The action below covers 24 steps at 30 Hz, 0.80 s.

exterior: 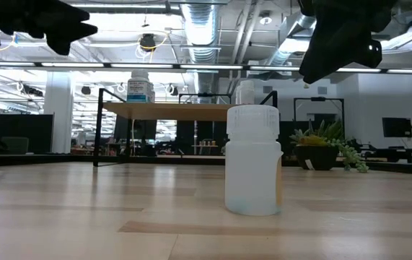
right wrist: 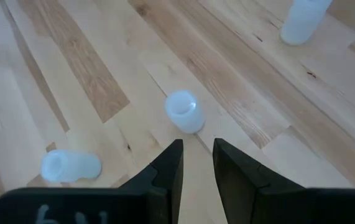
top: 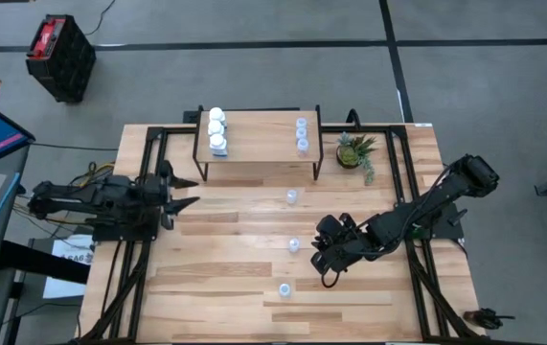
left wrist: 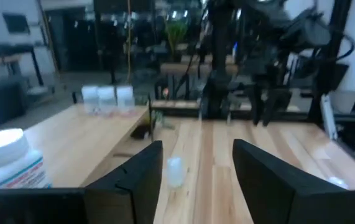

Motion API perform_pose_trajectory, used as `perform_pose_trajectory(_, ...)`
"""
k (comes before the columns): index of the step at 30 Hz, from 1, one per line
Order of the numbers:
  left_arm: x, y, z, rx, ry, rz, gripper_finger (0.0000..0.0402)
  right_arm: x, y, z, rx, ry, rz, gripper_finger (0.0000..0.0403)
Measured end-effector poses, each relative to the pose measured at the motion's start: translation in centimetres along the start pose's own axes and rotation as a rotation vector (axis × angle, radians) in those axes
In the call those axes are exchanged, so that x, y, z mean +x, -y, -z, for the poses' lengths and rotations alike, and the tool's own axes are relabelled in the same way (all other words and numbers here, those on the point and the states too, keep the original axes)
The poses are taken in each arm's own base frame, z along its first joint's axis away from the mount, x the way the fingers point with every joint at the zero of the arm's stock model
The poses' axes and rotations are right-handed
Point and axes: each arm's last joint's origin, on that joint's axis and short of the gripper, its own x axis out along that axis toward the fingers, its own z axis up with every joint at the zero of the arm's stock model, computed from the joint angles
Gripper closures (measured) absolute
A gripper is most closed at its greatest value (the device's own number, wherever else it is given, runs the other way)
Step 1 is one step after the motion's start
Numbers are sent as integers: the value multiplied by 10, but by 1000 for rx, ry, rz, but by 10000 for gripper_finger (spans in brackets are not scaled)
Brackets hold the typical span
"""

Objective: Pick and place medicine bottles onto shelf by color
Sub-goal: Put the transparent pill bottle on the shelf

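Standing upright on the table [top: 216,287], three pale bottles remain: one [top: 291,196] near the shelf [top: 259,134], one [top: 294,245] mid-table, one [top: 284,289] nearer the front. They look light, smooth and easily tipped, best pinched around the body below the cap. The right gripper [top: 329,261] hovers beside the middle bottle, fingers nearly together, empty. The left gripper [top: 185,192] waits left of the shelf, part open, holding nothing.

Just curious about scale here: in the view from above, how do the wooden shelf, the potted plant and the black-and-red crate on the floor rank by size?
Largest to smallest, as they look from above:
1. The shelf, clearly the biggest.
2. The black-and-red crate.
3. The potted plant.
The crate sits lower, on the floor, so it may really be somewhat bigger than it looks.
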Motion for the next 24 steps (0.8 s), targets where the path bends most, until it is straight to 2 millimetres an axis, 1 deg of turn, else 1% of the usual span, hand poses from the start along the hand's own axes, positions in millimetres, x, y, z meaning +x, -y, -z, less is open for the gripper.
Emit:
perform_pose_trajectory(8, 0, 1, 26, -11, 84, 24, 245, -1, 0, 1, -7, -3, -1, 291)
perform_pose_trajectory(11, 1, 2, 36, -16, 94, 72, 250, -1, -1, 2, -10, -4, -2, 291)
perform_pose_trajectory(16, 6, 4, 54, -15, 86, 85, 259, -1, -1, 2, -10, -5, 0, 291)
perform_pose_trajectory(24, 8, 6, 69, -33, 19, 126, 268, -1, -1, 2, -10, -5, -1, 291)
